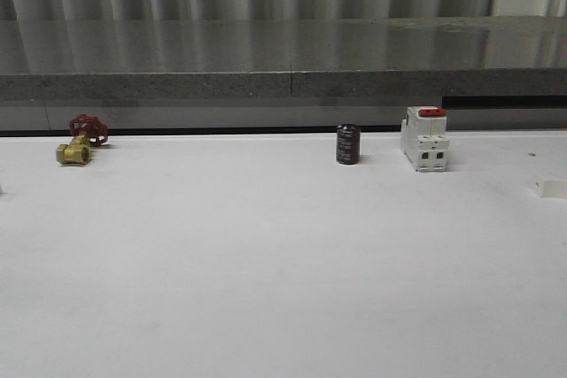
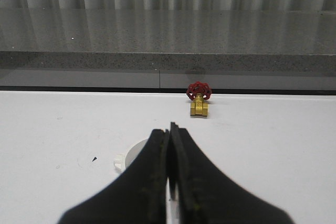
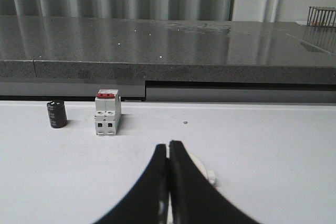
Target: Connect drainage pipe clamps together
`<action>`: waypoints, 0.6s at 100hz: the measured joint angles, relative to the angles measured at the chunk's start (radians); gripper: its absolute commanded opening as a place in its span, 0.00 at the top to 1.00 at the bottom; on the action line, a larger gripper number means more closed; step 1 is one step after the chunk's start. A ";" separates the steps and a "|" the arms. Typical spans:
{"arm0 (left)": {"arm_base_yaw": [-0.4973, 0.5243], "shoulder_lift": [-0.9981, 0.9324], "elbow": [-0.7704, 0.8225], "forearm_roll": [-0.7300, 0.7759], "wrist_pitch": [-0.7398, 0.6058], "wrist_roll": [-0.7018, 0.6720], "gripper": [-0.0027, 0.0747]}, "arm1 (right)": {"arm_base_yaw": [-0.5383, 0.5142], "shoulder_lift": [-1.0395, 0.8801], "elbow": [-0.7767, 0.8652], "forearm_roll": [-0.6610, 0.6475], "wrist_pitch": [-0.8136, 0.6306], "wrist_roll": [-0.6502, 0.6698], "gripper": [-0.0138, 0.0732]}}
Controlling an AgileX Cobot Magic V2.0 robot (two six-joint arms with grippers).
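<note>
Both grippers, left [image 2: 170, 182] and right [image 3: 168, 187], we find clenched empty before their clamps [image 2: 132, 157] [image 3: 206, 173]: approach step; opening comes next.

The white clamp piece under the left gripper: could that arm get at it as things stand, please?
Probably yes: the clamp piece lies on bare table just ahead of the left gripper, nothing between; its fingers are shut and must open first.

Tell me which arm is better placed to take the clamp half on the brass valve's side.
Left. The shut left gripper sits just before that white clamp half, with the brass valve beyond. The right gripper, also shut, faces the switch side.
</note>
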 measured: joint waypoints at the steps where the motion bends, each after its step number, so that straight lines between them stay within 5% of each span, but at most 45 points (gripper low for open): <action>1: 0.000 0.000 0.000 0.000 0.000 0.000 0.99 | 0.000 0.000 0.000 0.000 0.000 0.000 0.92; 40: 0.000 0.000 0.000 0.007 -0.015 0.000 0.99 | 0.000 0.000 0.000 0.000 0.000 0.000 0.92; 60: 0.000 0.000 0.000 0.029 -0.184 0.000 0.99 | 0.000 0.000 0.000 0.000 0.000 0.000 0.92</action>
